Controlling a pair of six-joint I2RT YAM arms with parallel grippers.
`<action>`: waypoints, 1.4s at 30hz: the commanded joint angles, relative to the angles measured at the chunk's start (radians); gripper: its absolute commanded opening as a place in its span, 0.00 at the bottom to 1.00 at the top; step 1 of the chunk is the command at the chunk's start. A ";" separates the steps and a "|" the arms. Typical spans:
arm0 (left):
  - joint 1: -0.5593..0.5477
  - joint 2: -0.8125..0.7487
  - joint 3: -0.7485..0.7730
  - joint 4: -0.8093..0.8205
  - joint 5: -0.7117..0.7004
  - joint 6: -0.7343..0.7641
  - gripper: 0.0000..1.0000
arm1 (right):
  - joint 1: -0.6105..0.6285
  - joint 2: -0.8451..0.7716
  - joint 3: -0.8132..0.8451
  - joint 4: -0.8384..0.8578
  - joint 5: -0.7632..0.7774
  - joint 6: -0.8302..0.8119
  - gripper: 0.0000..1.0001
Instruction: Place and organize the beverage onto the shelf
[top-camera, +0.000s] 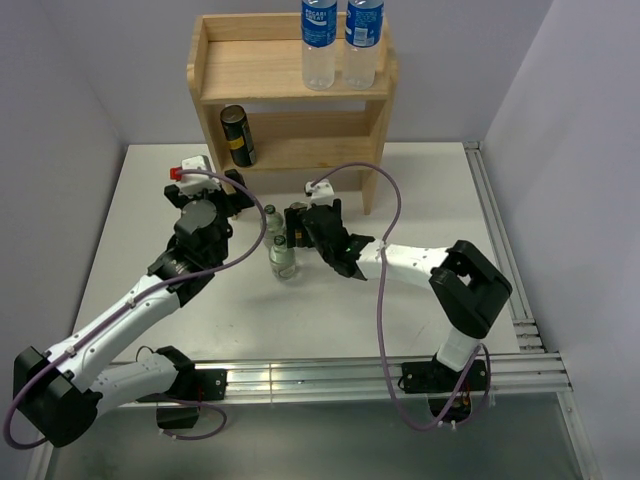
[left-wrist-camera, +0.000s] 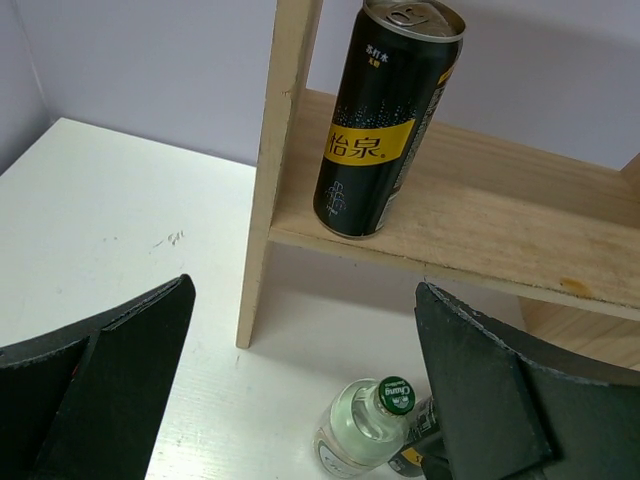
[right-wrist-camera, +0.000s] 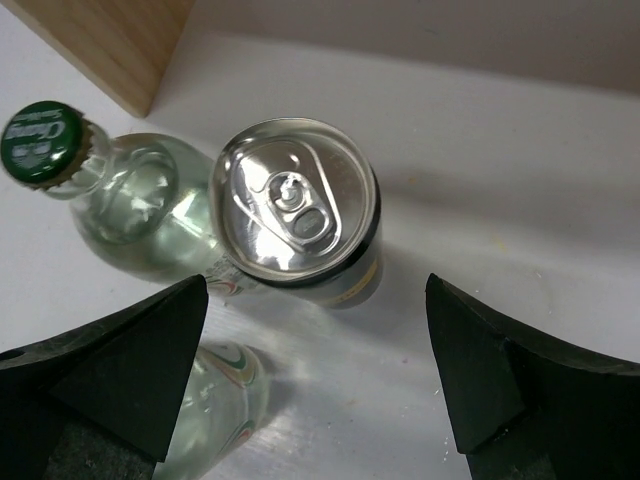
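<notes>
The wooden shelf (top-camera: 290, 85) stands at the back of the table. Two blue-labelled plastic bottles (top-camera: 319, 45) stand on its top tier. One dark silver-topped can (left-wrist-camera: 385, 120) stands on the lower tier at the left. A second can (right-wrist-camera: 295, 205) stands upright on the table, just ahead of my open right gripper (right-wrist-camera: 315, 370) and outside its fingers. Two clear glass bottles stand beside it: one green-capped (right-wrist-camera: 130, 195), the other (right-wrist-camera: 215, 400) partly under my left-hand finger. My left gripper (left-wrist-camera: 305, 380) hangs open and empty high up, to the left of the green-capped bottle (left-wrist-camera: 365, 430), facing the shelf.
The shelf's left side panel (left-wrist-camera: 275, 170) reaches the table right in front of the left gripper. Grey walls close the table in at the back and on both sides. A metal rail (top-camera: 500, 240) runs along the right edge.
</notes>
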 joint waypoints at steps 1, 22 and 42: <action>-0.008 -0.033 -0.006 0.030 -0.011 -0.006 0.99 | -0.025 0.019 0.047 0.048 -0.008 -0.013 0.96; -0.034 -0.047 -0.022 0.059 -0.019 0.014 0.99 | -0.057 0.185 0.056 0.190 -0.014 0.003 0.97; -0.038 -0.027 -0.022 0.074 -0.014 0.018 0.99 | -0.059 0.262 -0.022 0.370 -0.005 0.020 0.90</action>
